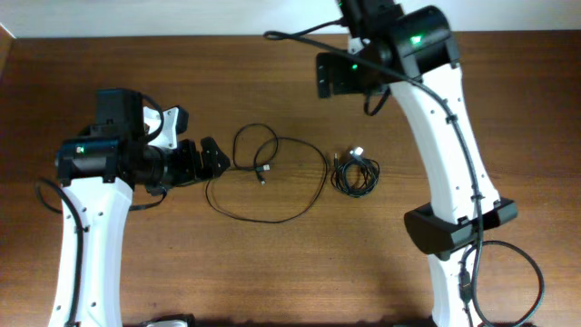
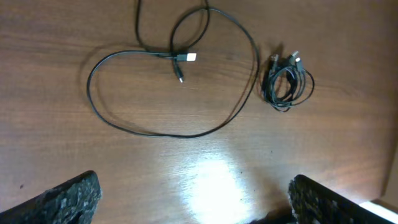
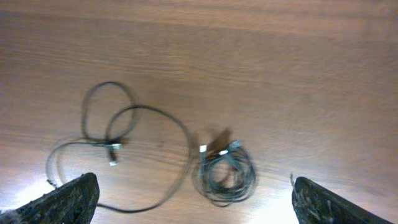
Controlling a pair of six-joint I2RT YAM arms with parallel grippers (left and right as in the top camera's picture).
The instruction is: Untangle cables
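At the centre of the overhead frame, a loose cable (image 1: pixel 263 170) sprawls in wide loops on the wooden surface (image 1: pixel 272 82), with a small coiled bundle (image 1: pixel 356 174) just to its right. Both look thin, light and limp, so I expect them to drag and slip; I would pinch close to a plug. The left tool (image 2: pixel 193 208) and right tool (image 3: pixel 199 208) gape wide, holding nothing. The left wrist view shows the crossing by the pale plug (image 2: pixel 191 57) sharply; the right wrist view blurs it.
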